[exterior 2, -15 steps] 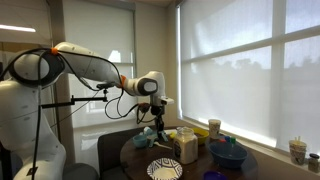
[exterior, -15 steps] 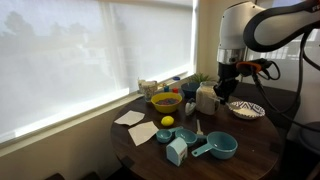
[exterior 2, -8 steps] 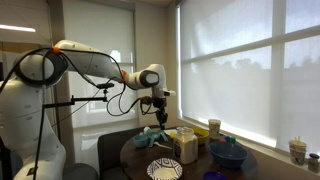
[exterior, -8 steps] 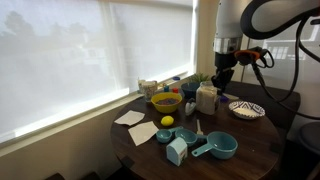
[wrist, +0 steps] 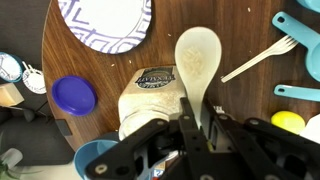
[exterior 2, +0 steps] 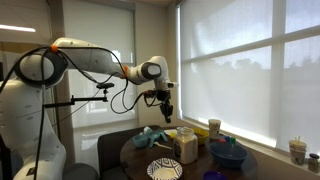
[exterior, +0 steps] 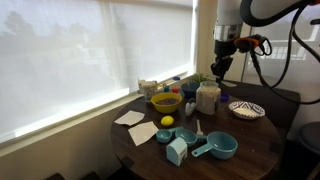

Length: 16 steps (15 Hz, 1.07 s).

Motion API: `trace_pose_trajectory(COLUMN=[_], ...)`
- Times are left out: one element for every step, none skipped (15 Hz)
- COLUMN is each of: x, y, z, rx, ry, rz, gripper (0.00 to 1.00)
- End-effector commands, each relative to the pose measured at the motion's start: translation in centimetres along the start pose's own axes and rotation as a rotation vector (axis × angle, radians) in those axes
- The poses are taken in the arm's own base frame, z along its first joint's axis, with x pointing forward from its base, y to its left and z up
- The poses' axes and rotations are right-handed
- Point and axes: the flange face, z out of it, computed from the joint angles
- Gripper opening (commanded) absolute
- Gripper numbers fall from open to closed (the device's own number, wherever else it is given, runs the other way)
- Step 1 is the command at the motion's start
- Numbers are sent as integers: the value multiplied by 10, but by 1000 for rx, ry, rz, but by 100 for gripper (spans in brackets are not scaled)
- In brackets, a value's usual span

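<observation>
one tool [wrist: 200, 126], clamped on white spoon [wrist: 197, 58]

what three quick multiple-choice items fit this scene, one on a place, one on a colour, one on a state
1. Where is the spoon relative to the jar?
A inside it
B above it
C lying flat beside it

2. What colour is the bowl near the window?
A red
B black
C yellow

3. How is the end effector?
A shut on the spoon
B open and empty
C open around the jar

Answers: 1 B, the wrist view looks down past the spoon onto the jar. 2 C, an exterior view shows the bowl yellow. 3 A, the fingers clamp the spoon's handle in the wrist view.
</observation>
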Motion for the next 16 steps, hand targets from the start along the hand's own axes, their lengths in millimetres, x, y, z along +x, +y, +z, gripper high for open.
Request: trace_pose_trajectory(x=[12, 13, 13, 13, 14, 15, 16, 17, 18, 19, 19, 19, 19, 19, 19, 19], y=[14, 19, 24, 28, 31, 35, 39, 43, 46, 47, 44, 46, 46, 45, 45, 45], z=[-4, -2, -1, 0, 1, 1, 1, 1, 1, 0, 1, 1, 1, 1, 1, 1], rx=[-21, -23, -20, -14, -16, -10, -7, -6, -4, -12, 6, 6, 6, 6, 6, 6], ry=[19, 29, 36, 41, 45, 52, 61, 75, 89, 105, 69, 71, 71, 71, 71, 71], rz=[16, 34, 48, 58, 69, 80, 93, 107, 114, 98, 94, 96, 96, 95, 95, 95], gripper=[4, 4, 4, 4, 4, 4, 4, 4, 4, 4, 4, 14, 14, 14, 14, 14])
